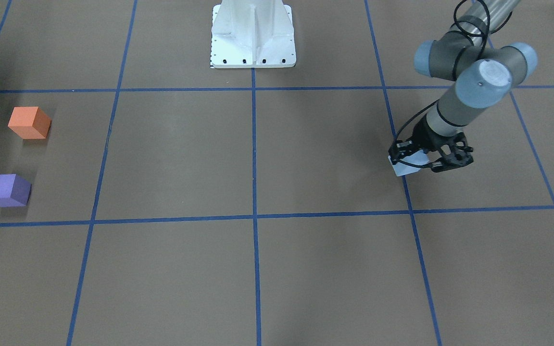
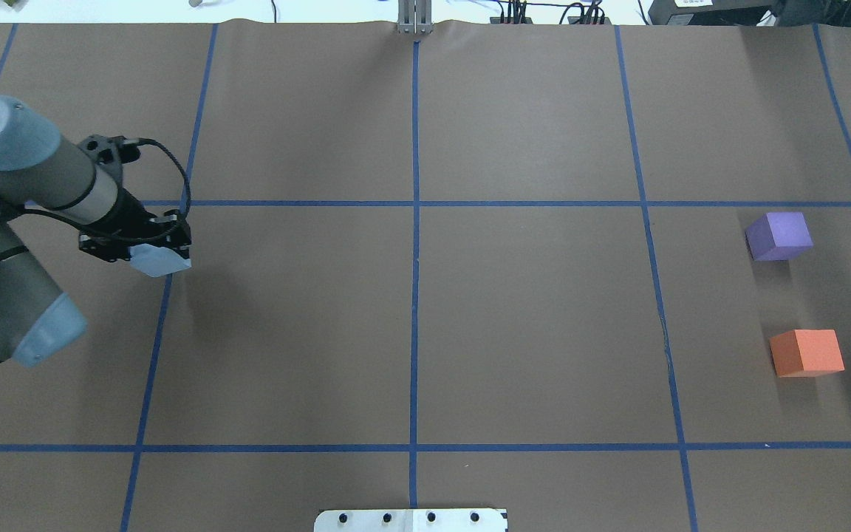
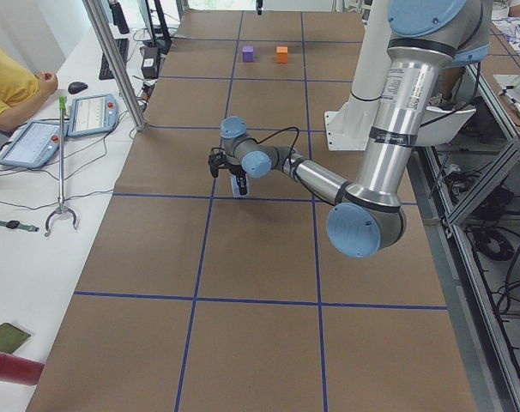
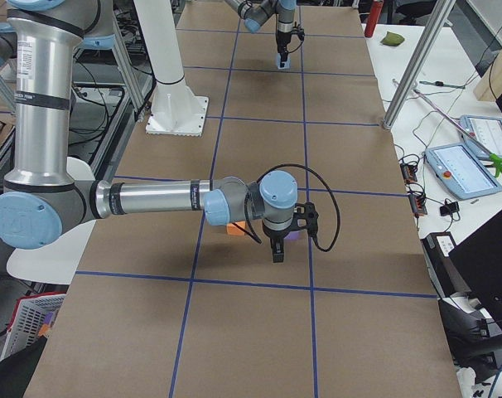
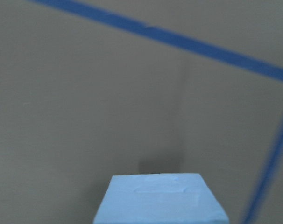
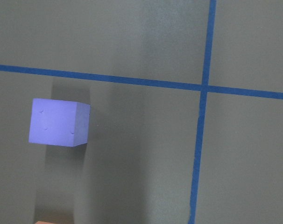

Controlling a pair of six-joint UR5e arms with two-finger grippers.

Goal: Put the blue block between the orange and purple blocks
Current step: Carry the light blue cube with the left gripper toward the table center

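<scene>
My left gripper (image 2: pixel 146 250) is shut on the light blue block (image 2: pixel 162 260) and holds it low over the brown table, near a blue tape line at the table's left end. The block fills the bottom of the left wrist view (image 5: pixel 160 198). The purple block (image 2: pixel 778 236) and the orange block (image 2: pixel 807 352) sit apart at the far right end. My right gripper (image 4: pixel 276 249) shows clearly only in the exterior right view, hovering over those two blocks; I cannot tell if it is open. The right wrist view shows the purple block (image 6: pixel 57 122) below it.
Brown paper with a blue tape grid (image 2: pixel 415 295) covers the table. The white robot base (image 1: pixel 253 36) stands at the middle of the robot's side. Tablets and tools lie on side benches beyond the table's edge (image 3: pixel 63 120).
</scene>
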